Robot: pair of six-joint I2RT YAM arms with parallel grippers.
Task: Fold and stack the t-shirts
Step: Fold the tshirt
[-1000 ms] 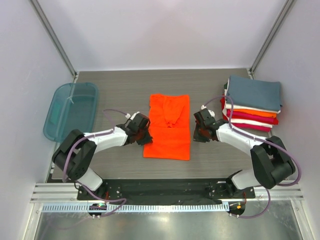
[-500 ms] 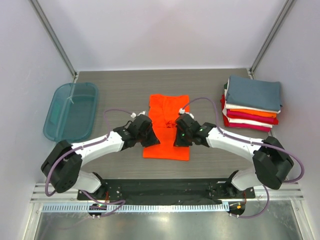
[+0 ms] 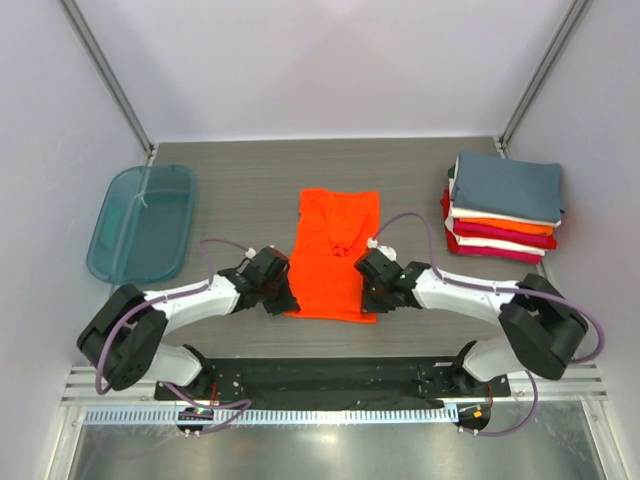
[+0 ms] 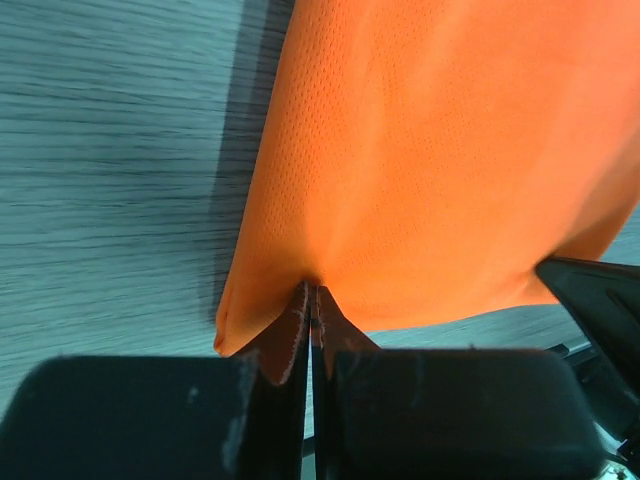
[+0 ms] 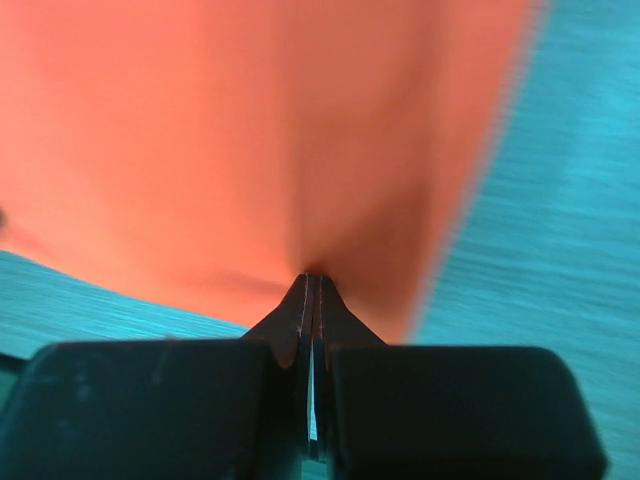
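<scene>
A bright orange t-shirt [image 3: 335, 250] lies lengthwise at the table's middle, its sleeves folded in. My left gripper [image 3: 284, 297] is shut and presses on top of its near left corner. In the left wrist view the cloth [image 4: 440, 150] lies flat where my left gripper [image 4: 312, 290] presses on it, and the hem rests on the table. My right gripper [image 3: 368, 292] is shut and presses on top of the near right corner. In the right wrist view the cloth [image 5: 250, 130] bunches at my right gripper [image 5: 313, 279]. A stack of folded t-shirts [image 3: 503, 205], slate blue-grey on top, stands at the back right.
A translucent teal tub [image 3: 140, 222] sits at the left edge of the grey wood-grain table [image 3: 240, 180]. Metal frame posts rise at both back corners. Both arms lie low along the table's near side.
Both grippers have moved to the near corners of the orange t-shirt, the right one swinging in from its right side. The near hem still lies flat on the table.
</scene>
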